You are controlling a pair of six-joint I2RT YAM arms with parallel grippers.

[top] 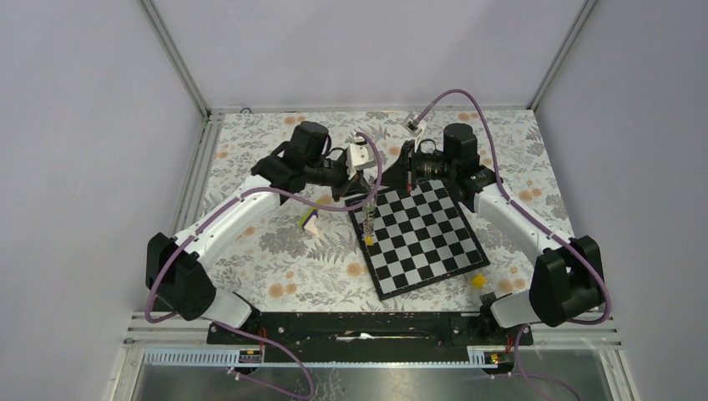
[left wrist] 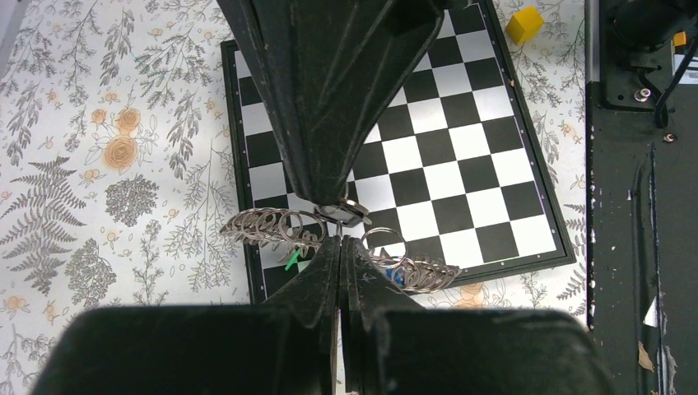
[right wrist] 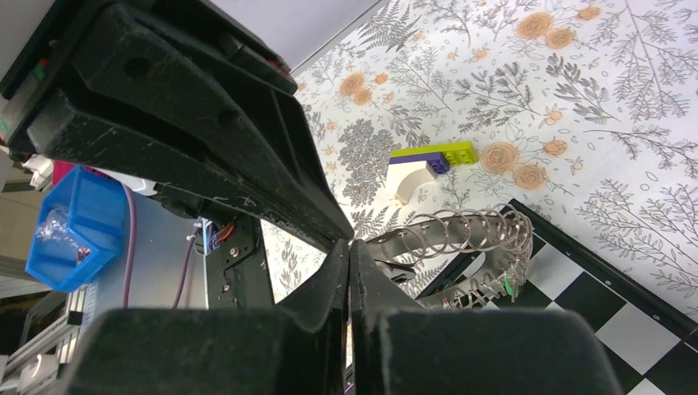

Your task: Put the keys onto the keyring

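Left wrist view: the left gripper (left wrist: 339, 224) has its jaws pressed together on the keyring (left wrist: 263, 226), pinching the coiled rim about midway along the part we see. The ring is edge-on to us here. Its long axis runs left to right across the fingertips, so it sticks out on both sides of the jaws. It hangs above the near-left corner of the chessboard (left wrist: 461, 140) as this camera frames it. Of the keys, we see a green sliver (left wrist: 292, 262) under the left half of the coil and a blue bit (left wrist: 397, 277) under the right half, both close against the rim. The small yellow block (left wrist: 524, 25) lies well apart, beyond the board.

Right wrist view: the right gripper (right wrist: 350, 245) has its jaws closed tip to tip. The coil starts just beside those tips and curves away to the right. We cannot tell whether they nip the rim or only touch it. The lime, purple and white wedge (right wrist: 428, 160) lies on the cloth beyond.

Top external view: both arms meet over the far-left corner of the board, and the ring hangs between them, clear of the table. We judge neither arm nearer. The next move depends on the ring's axis lying crosswise between the two pairs of tips.
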